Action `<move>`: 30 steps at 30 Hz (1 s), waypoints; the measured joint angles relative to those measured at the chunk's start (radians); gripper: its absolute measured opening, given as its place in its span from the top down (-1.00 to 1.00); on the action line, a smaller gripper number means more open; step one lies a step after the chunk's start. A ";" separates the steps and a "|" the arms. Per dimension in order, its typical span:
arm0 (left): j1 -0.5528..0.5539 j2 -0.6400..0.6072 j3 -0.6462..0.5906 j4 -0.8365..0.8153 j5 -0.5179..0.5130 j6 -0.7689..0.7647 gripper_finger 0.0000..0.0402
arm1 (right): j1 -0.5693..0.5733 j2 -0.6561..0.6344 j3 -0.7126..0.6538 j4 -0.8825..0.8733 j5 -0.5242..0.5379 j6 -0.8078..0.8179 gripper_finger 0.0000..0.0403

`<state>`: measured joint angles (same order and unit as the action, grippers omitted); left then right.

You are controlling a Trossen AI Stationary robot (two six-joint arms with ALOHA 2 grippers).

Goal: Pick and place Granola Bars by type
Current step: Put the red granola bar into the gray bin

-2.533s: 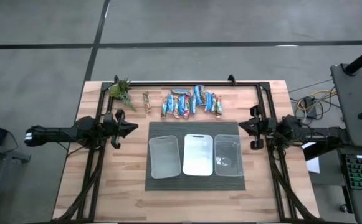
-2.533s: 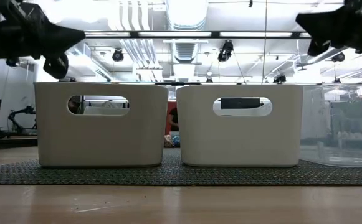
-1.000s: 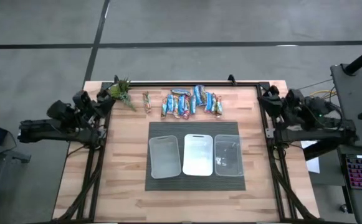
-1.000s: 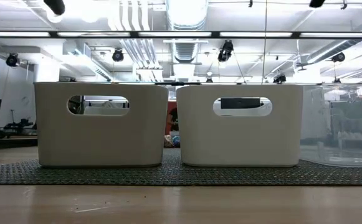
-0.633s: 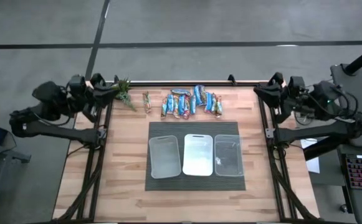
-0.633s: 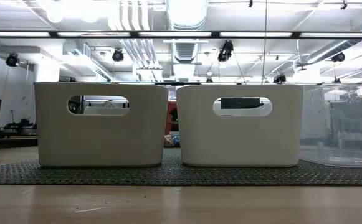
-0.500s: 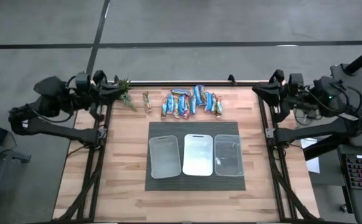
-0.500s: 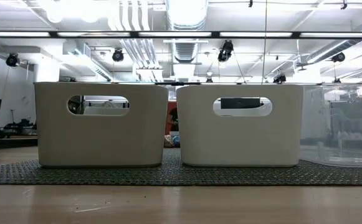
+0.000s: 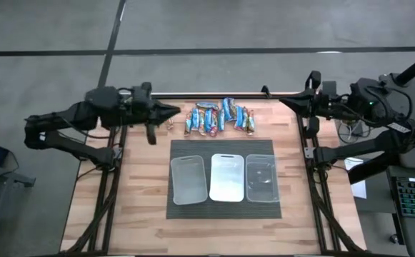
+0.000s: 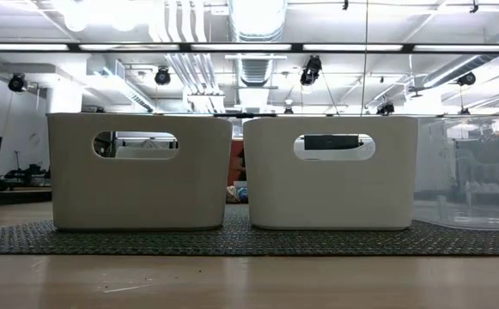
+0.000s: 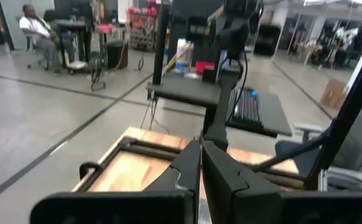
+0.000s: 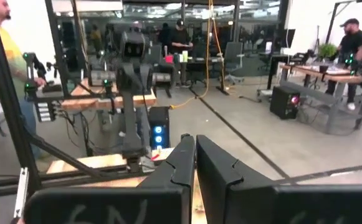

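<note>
**Both arms swung up toward the back edge**

Granola bars (image 9: 220, 118) lie in a row along the table's (image 9: 143, 193) far edge, behind three bins (image 9: 223, 178). Left gripper (image 9: 175, 111), fingers pressed together, points at the row's left end, just beside it. Right gripper (image 9: 284, 102), also closed, hovers near the row's right end.

the high view looks straight down on the whole desk (image 9: 143, 207) and both arms. the low view sits at desk height, close to the bins (image 10: 137, 172), facing the room. both share the bins. each wrist view looks level past its own fingers into the room.
</note>
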<state>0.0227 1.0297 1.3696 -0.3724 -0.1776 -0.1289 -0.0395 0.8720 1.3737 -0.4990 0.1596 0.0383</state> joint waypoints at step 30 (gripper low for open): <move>0.188 0.067 0.088 -0.031 0.041 0.061 1.00 | -0.205 0.131 0.001 -0.042 -0.003 0.136 0.96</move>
<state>0.2108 1.0969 1.4578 -0.4036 -0.1369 -0.0677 -0.2443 1.0035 1.3752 -0.5409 0.1566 0.1743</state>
